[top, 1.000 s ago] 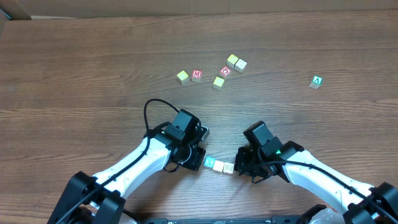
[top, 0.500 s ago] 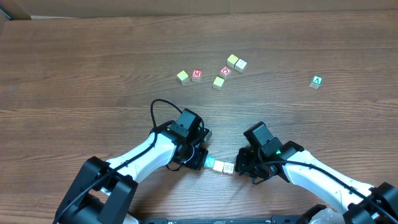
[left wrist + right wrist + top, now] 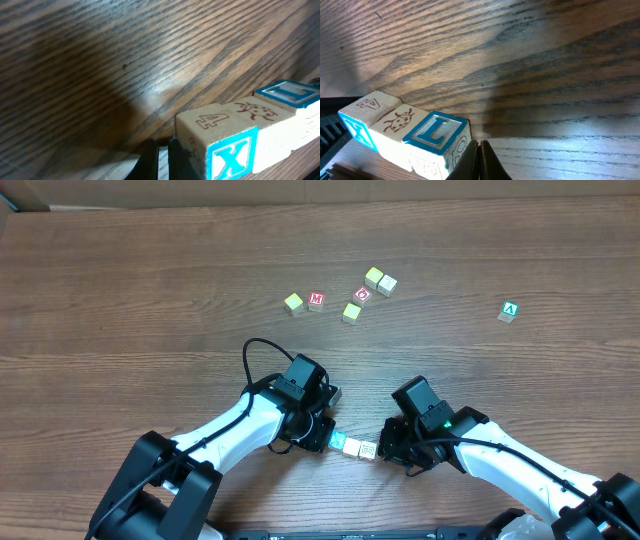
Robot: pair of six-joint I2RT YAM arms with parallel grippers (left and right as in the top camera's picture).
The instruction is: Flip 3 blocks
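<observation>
Overhead, the left gripper (image 3: 324, 434) and the right gripper (image 3: 391, 448) face each other low over the wooden table (image 3: 150, 280), with a short row of blocks (image 3: 352, 446) lying between their tips. Both grippers are clenched on nothing, each pair of fingers drawn together. In the left wrist view the closed fingertips (image 3: 149, 160) sit at the near end of the row, right by the X block (image 3: 220, 145), which shows a 4 on top and a teal X on its end face. Whether they actually touch it is hard to tell from this angle. Past it lie the ladybug block (image 3: 256, 112) and then the L block (image 3: 289, 93). The right wrist view shows the same row from the other end, with the L block just left of that gripper's closed tips and its teal letter face up. Well ahead of both grippers a loose cluster holds three yellow blocks (image 3: 293, 302), a cream block (image 3: 387, 284), the red M cube (image 3: 316, 301) and the red O cube (image 3: 362, 294). The green A block (image 3: 509, 310) lies alone, ahead and to the right of the right gripper.
</observation>
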